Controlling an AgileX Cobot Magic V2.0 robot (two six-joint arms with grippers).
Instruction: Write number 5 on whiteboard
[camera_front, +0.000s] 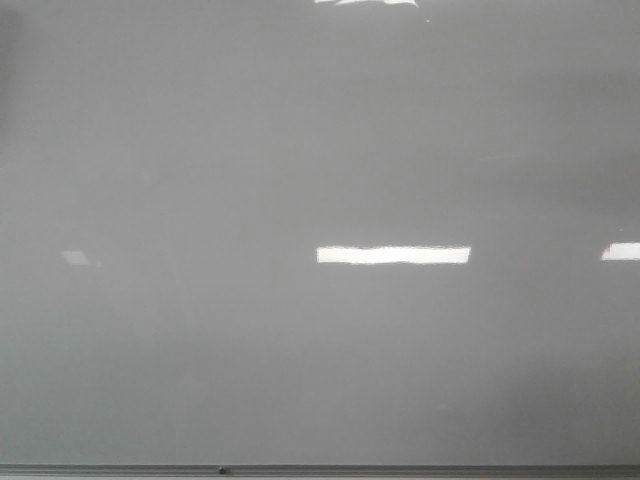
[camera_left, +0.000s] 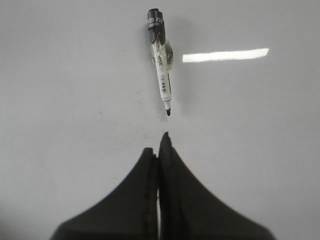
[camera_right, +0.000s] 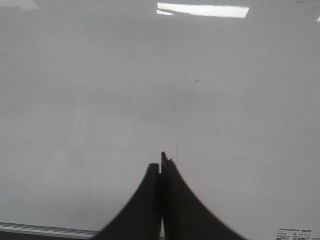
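The whiteboard (camera_front: 200, 150) is a glossy pale grey board that fills the front view, with a thin grey frame strip (camera_front: 320, 469) along its near edge. No number 5 shows on it in any view. A marker (camera_left: 161, 62) with a white barrel, a black rear end and a bare black tip lies propped on a small lump on the board in the left wrist view, its tip pointing at my left gripper (camera_left: 159, 145). That gripper is shut and empty, a short way from the tip. My right gripper (camera_right: 161, 162) is shut and empty over bare board (camera_right: 100, 100). Neither gripper shows in the front view.
Bright rectangular light reflections lie on the board (camera_front: 393, 255). A small printed label (camera_right: 295, 234) sits on the board near the frame strip (camera_right: 45, 230) in the right wrist view. A few faint dark specks (camera_right: 200, 81) mark the surface.
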